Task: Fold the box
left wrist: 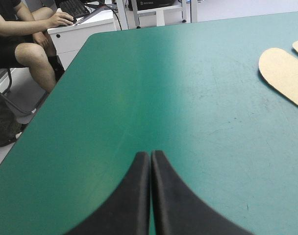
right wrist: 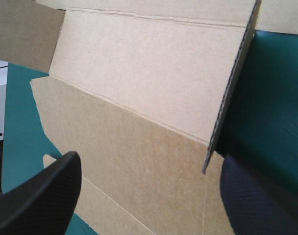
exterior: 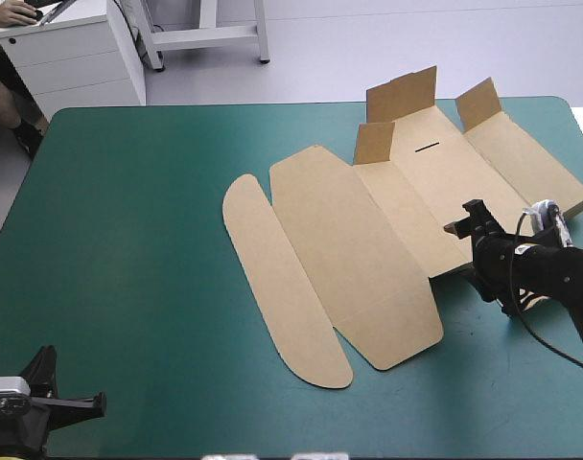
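Right gripper point(right wrist: 149, 160) stands open at the brown box point(exterior: 368, 240); left gripper point(left wrist: 150, 154) closed, well apart.

No text, label, brand, number or sign is showing legibly in any view. The box point(exterior: 368, 240), lying across the middle and upper right of the high frame, is showing only plain brown board.
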Available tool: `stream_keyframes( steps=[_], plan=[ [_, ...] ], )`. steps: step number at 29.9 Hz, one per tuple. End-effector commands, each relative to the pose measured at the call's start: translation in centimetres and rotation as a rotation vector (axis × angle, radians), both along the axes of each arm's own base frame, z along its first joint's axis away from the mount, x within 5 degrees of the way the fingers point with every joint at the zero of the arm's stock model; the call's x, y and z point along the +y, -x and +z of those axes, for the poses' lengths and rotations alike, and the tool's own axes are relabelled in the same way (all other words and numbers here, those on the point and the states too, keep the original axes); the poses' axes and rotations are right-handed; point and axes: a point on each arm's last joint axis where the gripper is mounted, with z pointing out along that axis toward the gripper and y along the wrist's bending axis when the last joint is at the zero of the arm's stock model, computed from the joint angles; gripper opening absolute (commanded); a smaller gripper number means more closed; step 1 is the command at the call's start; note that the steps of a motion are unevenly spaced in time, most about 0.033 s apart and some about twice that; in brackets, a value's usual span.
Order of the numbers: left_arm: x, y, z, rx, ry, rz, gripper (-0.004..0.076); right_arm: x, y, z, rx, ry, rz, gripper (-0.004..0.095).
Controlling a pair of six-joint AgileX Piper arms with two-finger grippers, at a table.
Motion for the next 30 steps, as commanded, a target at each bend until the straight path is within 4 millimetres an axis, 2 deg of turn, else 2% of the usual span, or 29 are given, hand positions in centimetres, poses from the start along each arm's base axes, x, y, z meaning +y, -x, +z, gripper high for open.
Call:
stream_keyframes(
  steps=[1,8,14,16,20,26,30],
  plan=[
    [-0.1,0.3,1.2,-0.107,0.002,-0.008,-0.0010,-0.2,-1.3,0.8,-0.060,-0.019,-0.044,0.0714],
    [-0.1,0.3,1.2,-0.107,0.002,-0.008,-0.0010,-1.1,-1.2,-0.3,0.038,0.074,-0.093,0.0714],
    [-0.1,0.3,1.2,-0.107,0.002,-0.008,-0.0010,-2.2,-1.2,-0.3,0.054,0.065,-0.169,0.0712],
    [-0.1,0.3,1.2,-0.107,0.002,-0.008,-0.0010,-2.5,-1.2,-0.4,0.057,0.067,-0.171,0.0675],
    [-0.1,0.3,1.2,-0.107,0.002,-0.008,-0.0010,-2.5,-1.3,-0.8,0.084,0.072,-0.162,0.0487],
    [-0.1,0.3,1.2,-0.107,0.002,-0.008,-0.0010,-1.9,-2.3,-2.4,0.150,0.048,-0.076,-0.0011],
    [-0.1,0.3,1.2,-0.107,0.002,-0.008,-0.0010,-1.7,-2.6,-2.6,0.139,0.034,-0.066,-0.0019]
  ],
)
